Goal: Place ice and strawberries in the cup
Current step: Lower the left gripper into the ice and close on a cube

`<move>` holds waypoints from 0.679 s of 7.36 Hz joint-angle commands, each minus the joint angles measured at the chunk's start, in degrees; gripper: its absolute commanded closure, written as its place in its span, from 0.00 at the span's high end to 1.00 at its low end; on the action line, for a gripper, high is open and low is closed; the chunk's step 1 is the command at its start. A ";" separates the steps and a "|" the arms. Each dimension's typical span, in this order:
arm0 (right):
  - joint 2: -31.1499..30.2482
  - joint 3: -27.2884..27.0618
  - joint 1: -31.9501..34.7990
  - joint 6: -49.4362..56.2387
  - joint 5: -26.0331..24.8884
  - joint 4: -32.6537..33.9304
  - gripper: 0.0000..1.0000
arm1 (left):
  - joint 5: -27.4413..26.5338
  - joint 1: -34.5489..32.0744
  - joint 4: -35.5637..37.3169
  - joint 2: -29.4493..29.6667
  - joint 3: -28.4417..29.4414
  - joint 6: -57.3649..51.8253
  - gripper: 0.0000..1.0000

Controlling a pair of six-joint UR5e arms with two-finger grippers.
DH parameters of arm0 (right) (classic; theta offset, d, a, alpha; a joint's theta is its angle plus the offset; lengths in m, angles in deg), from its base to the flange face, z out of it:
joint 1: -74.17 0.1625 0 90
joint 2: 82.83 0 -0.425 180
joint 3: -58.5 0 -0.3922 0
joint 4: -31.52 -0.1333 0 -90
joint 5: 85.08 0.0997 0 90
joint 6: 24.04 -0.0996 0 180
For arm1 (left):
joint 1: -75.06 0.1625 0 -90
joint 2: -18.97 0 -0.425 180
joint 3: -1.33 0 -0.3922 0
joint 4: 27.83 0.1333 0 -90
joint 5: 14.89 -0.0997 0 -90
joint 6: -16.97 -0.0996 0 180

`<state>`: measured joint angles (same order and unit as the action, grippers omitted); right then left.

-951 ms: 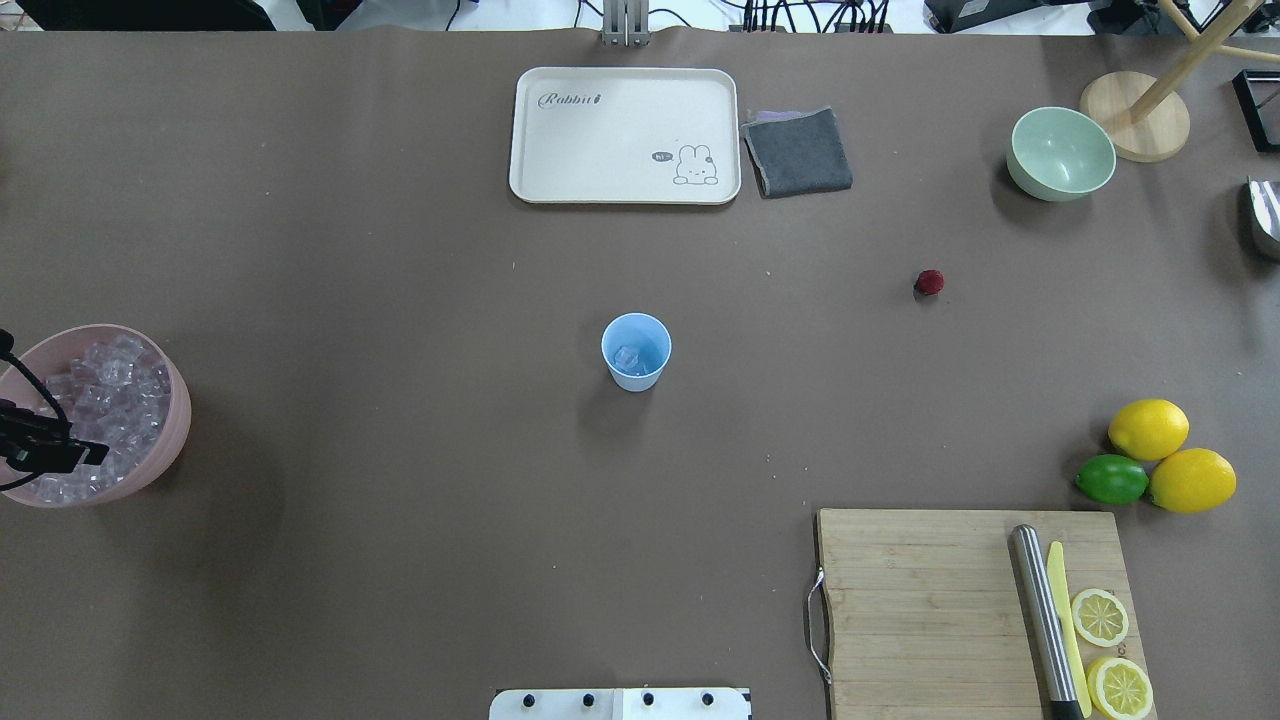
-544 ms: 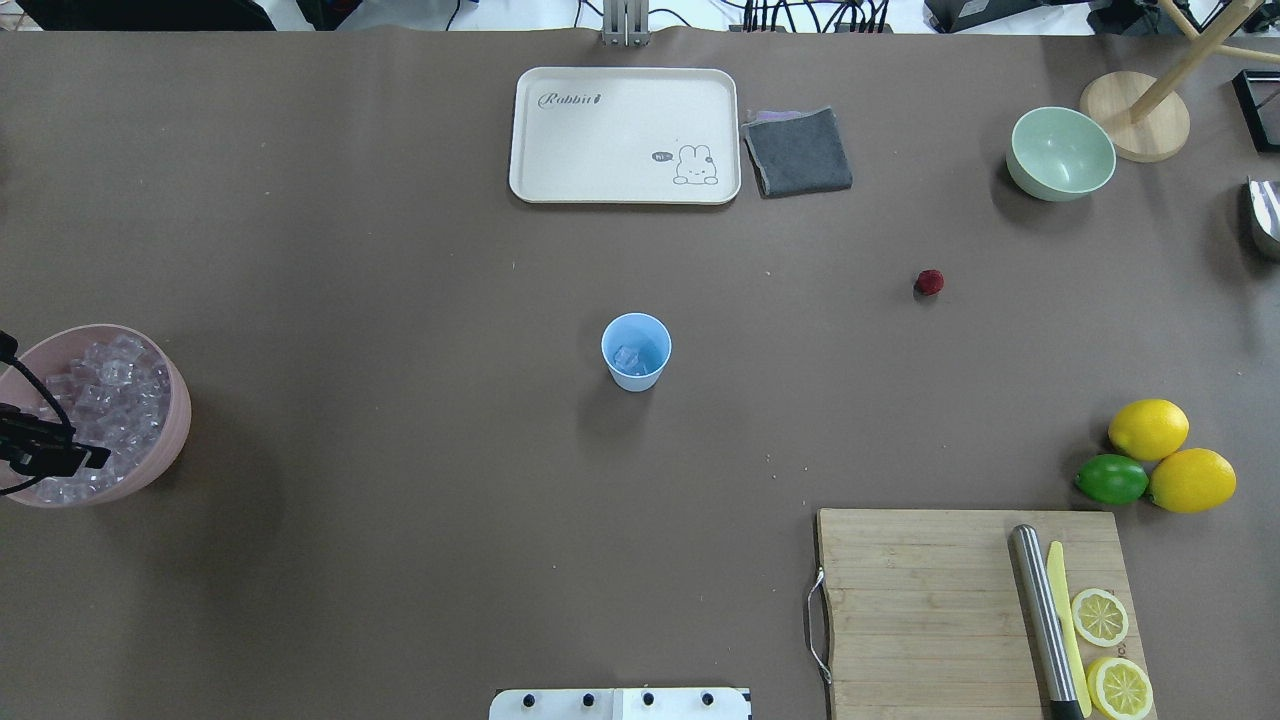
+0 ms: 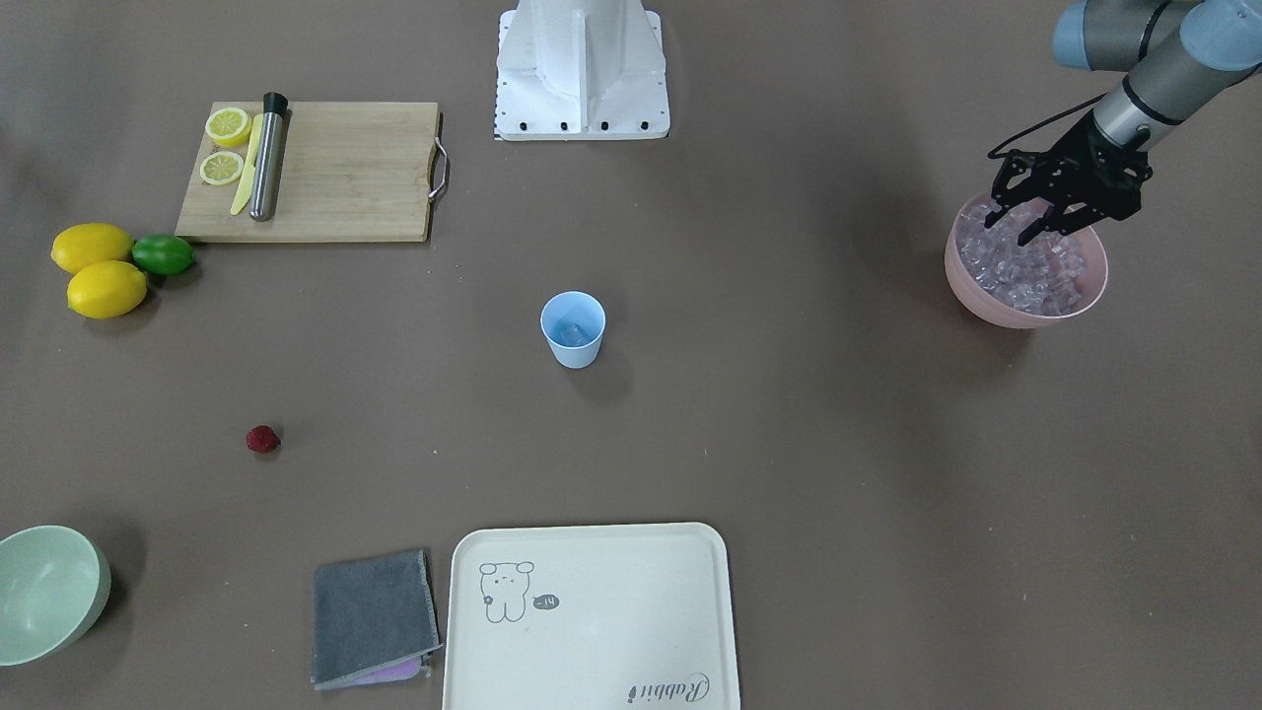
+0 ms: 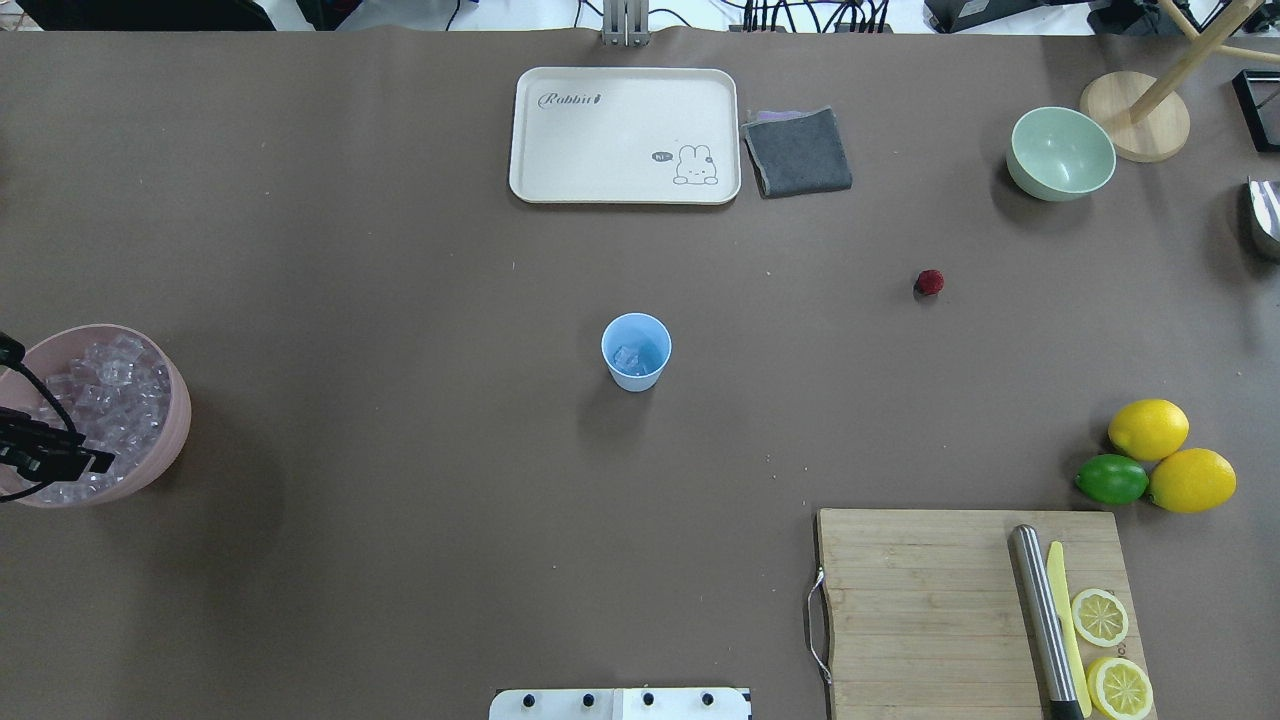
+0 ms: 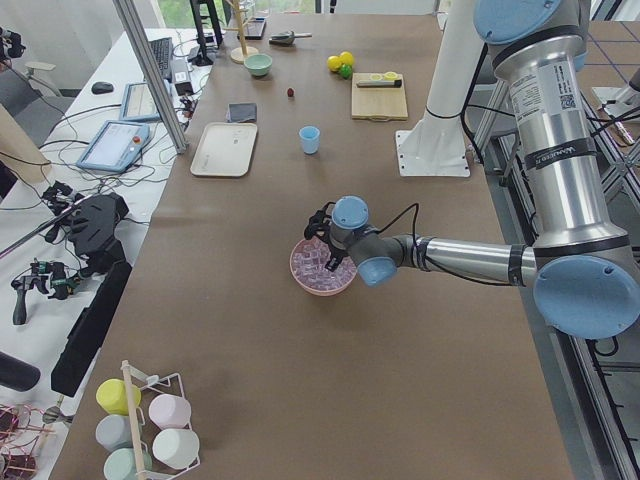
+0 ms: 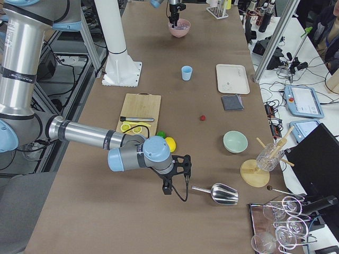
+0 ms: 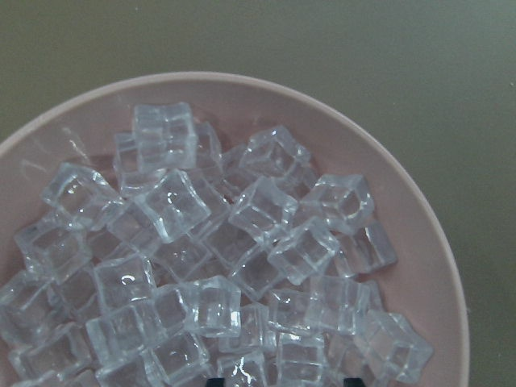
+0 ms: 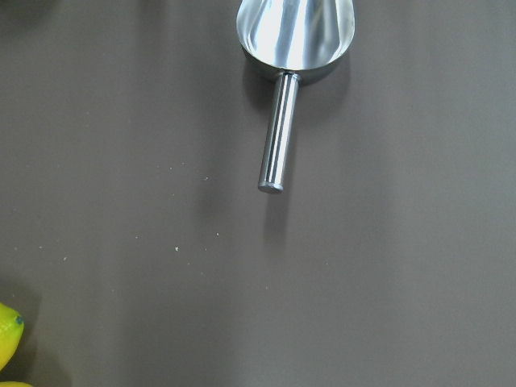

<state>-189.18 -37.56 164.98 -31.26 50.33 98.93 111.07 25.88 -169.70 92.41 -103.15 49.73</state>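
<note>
Upright light-blue cup (image 4: pixel 640 380) with an ice cube (image 4: pixel 628 356); small red strawberry (image 4: pixel 929 282) well apart

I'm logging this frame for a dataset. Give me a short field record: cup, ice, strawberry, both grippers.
cup: upright, central, an ice cube inside
ice: heaped in the pink bowl
strawberry: lying loose, apart from the cup
left gripper: open, over the bowl's ice
right gripper: beside the metal scoop; open
</note>
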 commanded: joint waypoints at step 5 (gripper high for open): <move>0.00 0.09 -0.01 -0.07 0.03 0.00 1.00 | 0.07 0.49 -0.61 -0.31 0.41 -0.07 0.50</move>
<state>-189.18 -37.51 164.96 -31.32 50.36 98.94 111.14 26.28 -170.29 92.10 -102.98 49.69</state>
